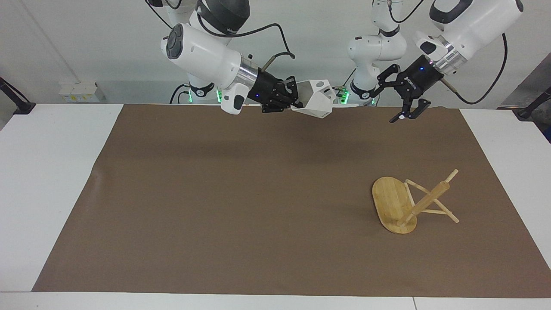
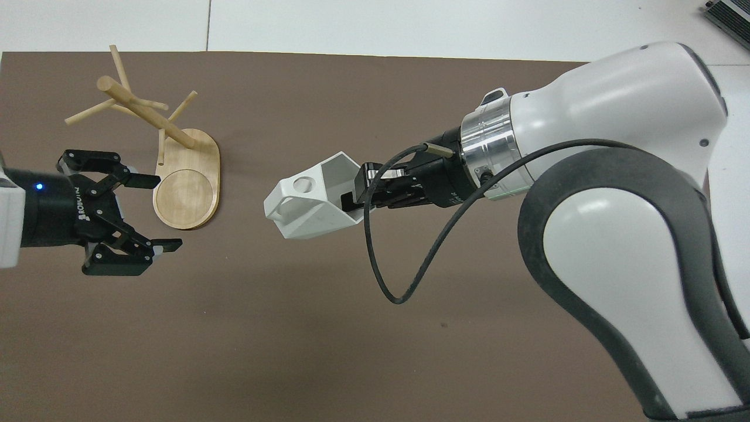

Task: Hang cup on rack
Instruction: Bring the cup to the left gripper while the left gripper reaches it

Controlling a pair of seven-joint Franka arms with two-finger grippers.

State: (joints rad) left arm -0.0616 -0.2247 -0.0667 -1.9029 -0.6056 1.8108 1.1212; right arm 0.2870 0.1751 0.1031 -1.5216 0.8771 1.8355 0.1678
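The cup [image 1: 316, 98], a white faceted mug, is held up in the air in my right gripper [image 1: 297, 101], over the brown mat's middle. It lies sideways with the handle's round hole facing up, as the overhead view [image 2: 310, 199] shows; the right gripper [image 2: 357, 196] grips its rim. The rack [image 1: 409, 202], a bamboo mug tree on an oval base, stands on the mat toward the left arm's end [image 2: 187, 187]. My left gripper [image 1: 387, 103] is open and empty in the air, beside the rack's base in the overhead view [image 2: 167, 214].
A brown mat [image 1: 241, 206] covers most of the white table [image 1: 47, 172]. The robot bases and cables stand at the table's edge by the robots.
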